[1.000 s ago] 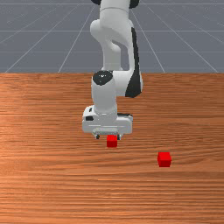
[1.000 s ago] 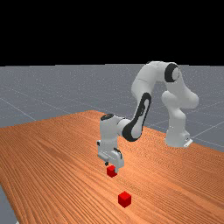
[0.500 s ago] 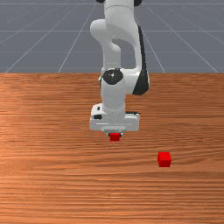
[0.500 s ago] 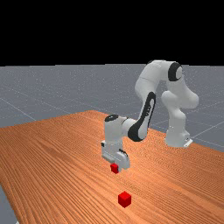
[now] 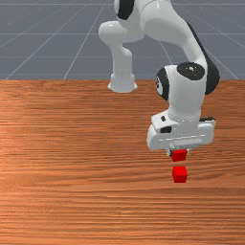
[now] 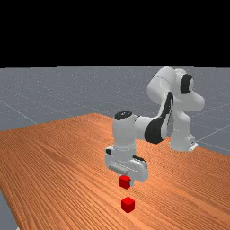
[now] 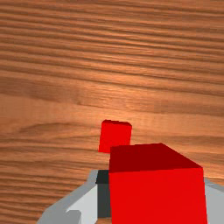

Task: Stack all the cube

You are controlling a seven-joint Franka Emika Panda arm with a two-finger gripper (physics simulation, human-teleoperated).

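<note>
In the front view my gripper [image 5: 179, 151] is shut on one red cube [image 5: 179, 156], held in the air. The other red cube [image 5: 180, 174] stands on the table, lower in that picture, with wood showing between the two. In the far view the held cube [image 6: 124, 182] hangs above the standing cube [image 6: 128, 205], apart from it. The wrist view has the gripper [image 7: 156, 192] with the held cube [image 7: 157, 197] between its fingers; it covers a corner of the cube on the table [image 7: 115, 136].
The orange-brown table [image 5: 72, 191] extends around the standing cube. My arm's base [image 6: 182, 141] stands at the table's far side, to the far view's right.
The gripper closed on the cube and lifted it, then swung toward the front view's right, carrying it close to the other cube. That other cube has stayed where it was.
</note>
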